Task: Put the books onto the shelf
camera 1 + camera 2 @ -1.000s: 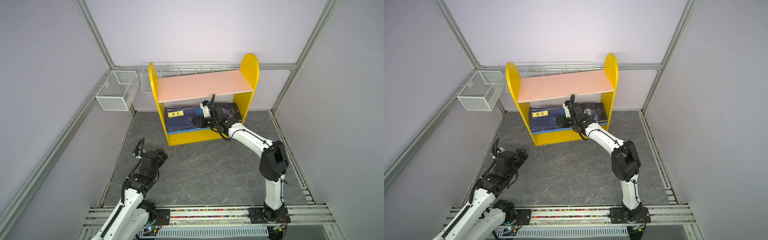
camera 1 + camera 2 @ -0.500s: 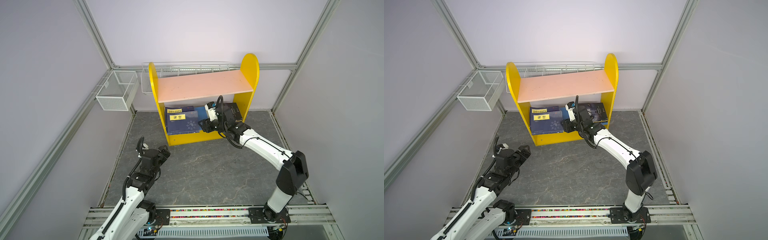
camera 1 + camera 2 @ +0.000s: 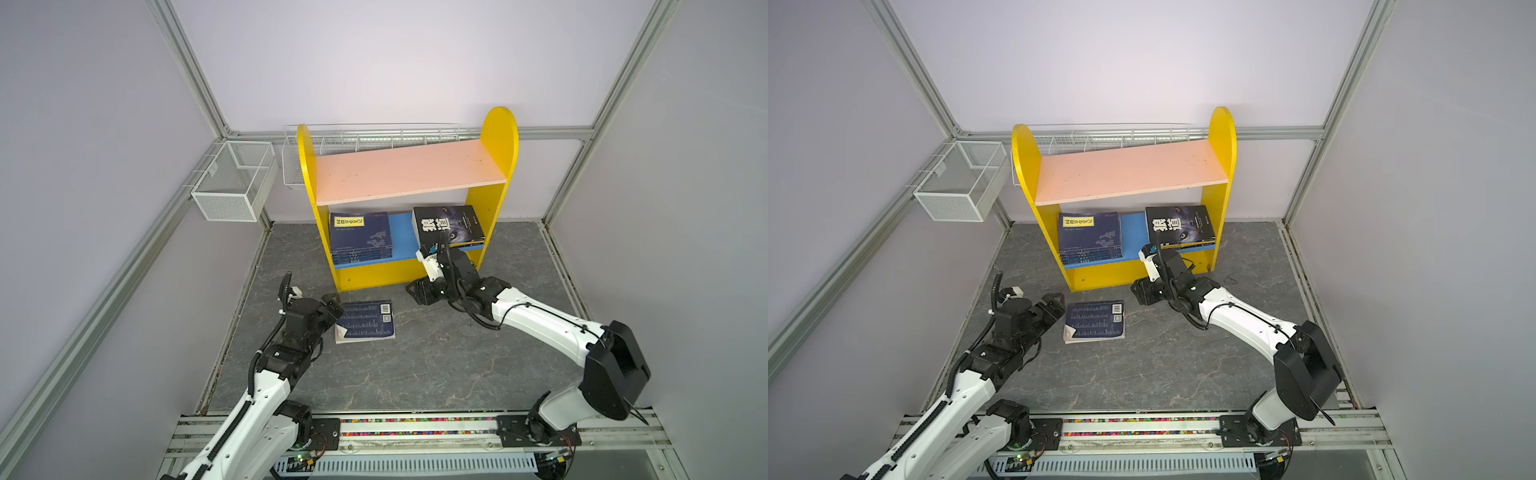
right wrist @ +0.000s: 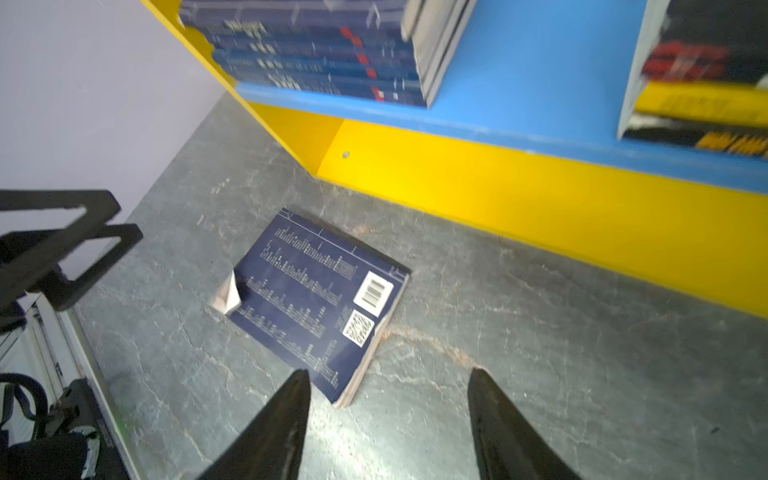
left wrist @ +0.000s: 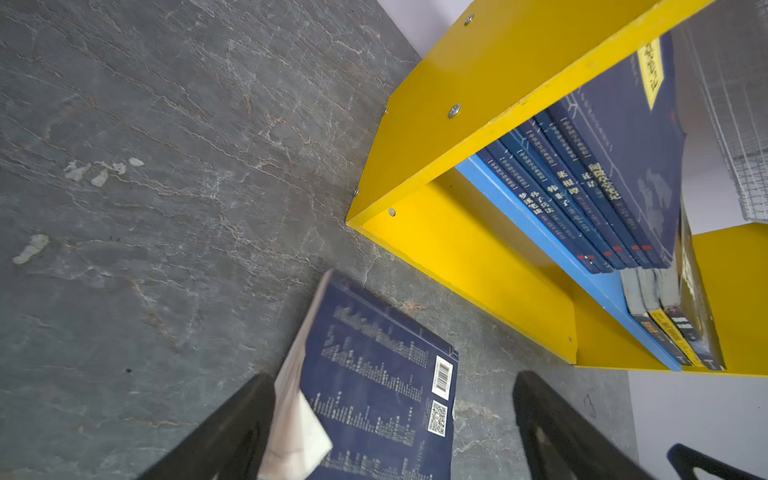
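On the lower board (image 3: 402,232) of the shelf (image 3: 374,275), thin books (image 3: 360,237) are stacked left and thicker books (image 3: 449,224) right; one book (image 3: 366,320) is laid on the surface (image 3: 415,370) before it.

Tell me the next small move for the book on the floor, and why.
Probably lower the left hand so its open jaws straddle the near edge of the navy book. The book lies flat on the floor, back cover up, in front of the shelf; the left hand sits beside it, while the open right hand is farther off.
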Controlling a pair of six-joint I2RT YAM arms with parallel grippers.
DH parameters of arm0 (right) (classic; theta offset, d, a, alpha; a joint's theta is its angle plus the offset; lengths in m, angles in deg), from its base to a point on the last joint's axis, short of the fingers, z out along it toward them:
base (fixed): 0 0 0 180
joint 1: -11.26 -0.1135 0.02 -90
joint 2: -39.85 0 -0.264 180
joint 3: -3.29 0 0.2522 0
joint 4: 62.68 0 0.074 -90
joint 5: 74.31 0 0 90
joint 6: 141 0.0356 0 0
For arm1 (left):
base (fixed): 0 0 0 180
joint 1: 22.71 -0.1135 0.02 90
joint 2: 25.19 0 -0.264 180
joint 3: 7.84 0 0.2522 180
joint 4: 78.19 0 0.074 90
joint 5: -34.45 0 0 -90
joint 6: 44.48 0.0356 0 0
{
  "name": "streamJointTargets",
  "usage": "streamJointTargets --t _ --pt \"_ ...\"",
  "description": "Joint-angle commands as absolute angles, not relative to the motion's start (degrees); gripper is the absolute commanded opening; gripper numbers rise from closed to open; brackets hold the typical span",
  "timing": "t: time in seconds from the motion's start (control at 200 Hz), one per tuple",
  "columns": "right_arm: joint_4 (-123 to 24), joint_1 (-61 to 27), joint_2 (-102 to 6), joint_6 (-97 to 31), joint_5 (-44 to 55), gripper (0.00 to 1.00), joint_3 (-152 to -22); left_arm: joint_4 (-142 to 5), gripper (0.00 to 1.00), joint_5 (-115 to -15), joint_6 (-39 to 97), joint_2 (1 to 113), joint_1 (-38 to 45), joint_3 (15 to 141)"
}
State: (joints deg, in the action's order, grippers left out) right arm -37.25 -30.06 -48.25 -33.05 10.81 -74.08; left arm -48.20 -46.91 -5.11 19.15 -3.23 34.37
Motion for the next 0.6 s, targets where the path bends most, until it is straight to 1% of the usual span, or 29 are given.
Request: streamJointTargets --t 0.0,0.17,0.33,0.525,0.595 --pt "-38.50 -29.75 -47.43 -31.23 6.50 0.64 -71.22 -47.04 0.90 -47.46 -2.80 18.59 -3.60 33.70" --pt "-35.35 -30.35 -50.44 -33.94 3.57 0.65 -72.35 -45.58 0.90 -47.52 0.33 21.78 -3.56 35.19" --pt "-34.23 -32.86 -56.28 -36.04 1.99 0.64 -74.06 -40.47 0.88 -47.86 4.21 31.12 -3.63 37.71" --pt "-35.56 -34.84 -64.37 -34.60 1.38 0.64 -76.67 -38.62 0.83 -52.09 7.70 44.70 -3.62 41.11" --pt "-34.62 -34.65 -67.20 -34.41 1.25 0.64 -78.91 -39.75 0.78 -52.70 8.62 48.26 -3.59 41.43"
